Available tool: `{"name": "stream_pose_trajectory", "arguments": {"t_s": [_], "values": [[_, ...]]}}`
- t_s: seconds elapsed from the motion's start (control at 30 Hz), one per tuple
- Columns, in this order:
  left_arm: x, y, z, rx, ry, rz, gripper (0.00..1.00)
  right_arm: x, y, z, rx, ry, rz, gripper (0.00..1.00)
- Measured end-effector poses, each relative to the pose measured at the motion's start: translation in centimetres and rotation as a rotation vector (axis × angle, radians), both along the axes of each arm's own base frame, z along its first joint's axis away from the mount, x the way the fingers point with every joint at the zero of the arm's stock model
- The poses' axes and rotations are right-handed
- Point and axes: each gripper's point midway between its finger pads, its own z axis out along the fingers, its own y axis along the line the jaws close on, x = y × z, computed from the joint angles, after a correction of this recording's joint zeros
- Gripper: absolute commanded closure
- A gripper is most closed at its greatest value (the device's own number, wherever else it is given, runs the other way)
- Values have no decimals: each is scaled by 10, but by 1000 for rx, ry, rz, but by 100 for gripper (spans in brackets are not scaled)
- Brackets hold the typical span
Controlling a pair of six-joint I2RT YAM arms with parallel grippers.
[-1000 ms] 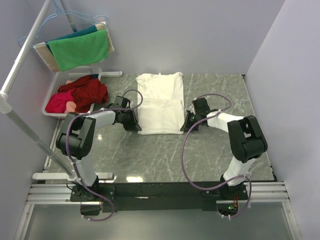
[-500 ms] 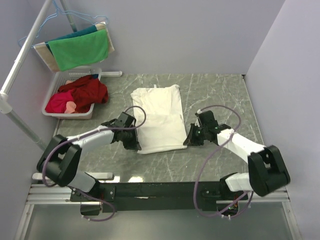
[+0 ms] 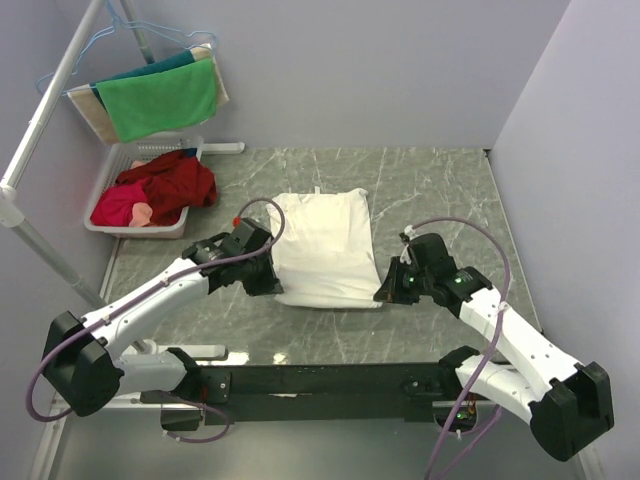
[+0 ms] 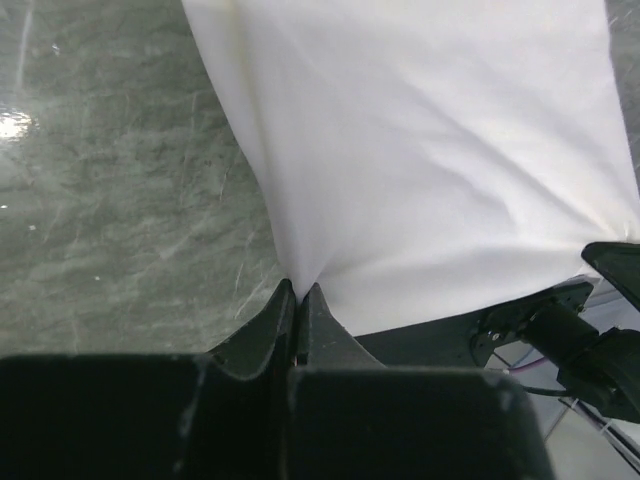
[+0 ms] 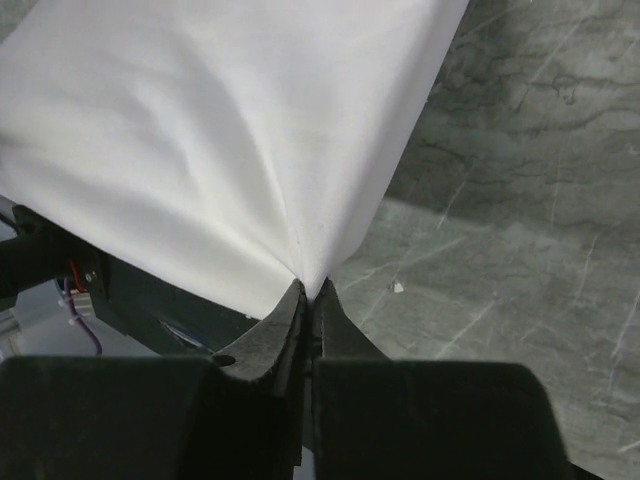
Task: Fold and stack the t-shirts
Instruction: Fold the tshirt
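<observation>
A white t-shirt (image 3: 325, 250), partly folded and showing no print, lies in the middle of the marble table (image 3: 430, 190), its near edge lifted. My left gripper (image 3: 268, 283) is shut on the shirt's near left corner (image 4: 297, 275). My right gripper (image 3: 385, 292) is shut on the near right corner (image 5: 312, 275). In both wrist views the white cloth fans out taut from the pinched jaws. The far end of the shirt rests flat on the table.
A white basket (image 3: 108, 170) holding red and pink clothes (image 3: 165, 185) stands at the back left. Green and teal cloths (image 3: 160, 95) hang on a rack above it. A metal rack pole (image 3: 40, 250) runs down the left side. The black base rail (image 3: 320, 380) is near.
Both grippers have drawn the shirt's near edge toward the arm bases, dragging the cloth nearer. Both arms have stretched out higher and wider.
</observation>
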Motion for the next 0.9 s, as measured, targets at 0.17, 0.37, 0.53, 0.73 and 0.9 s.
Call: {"name": "stream_pose_trajectory", "arguments": {"t_s": [0.17,0.37,0.53,0.73,0.9], "values": [[11,4,16,34,-26,49,99,11,2,18,-10,-34,2,100],[35,3,25,100,-60,100,99,49,8,43,-48,-101,-1,100],[63,1,26,155,-68,142,99,91,9,53,-77,-134,-30,100],[125,12,33,173,-90,247,99,148,13,59,-76,-152,-74,100],[185,10,41,195,-142,261,99,206,23,62,-76,-176,-90,100]]}}
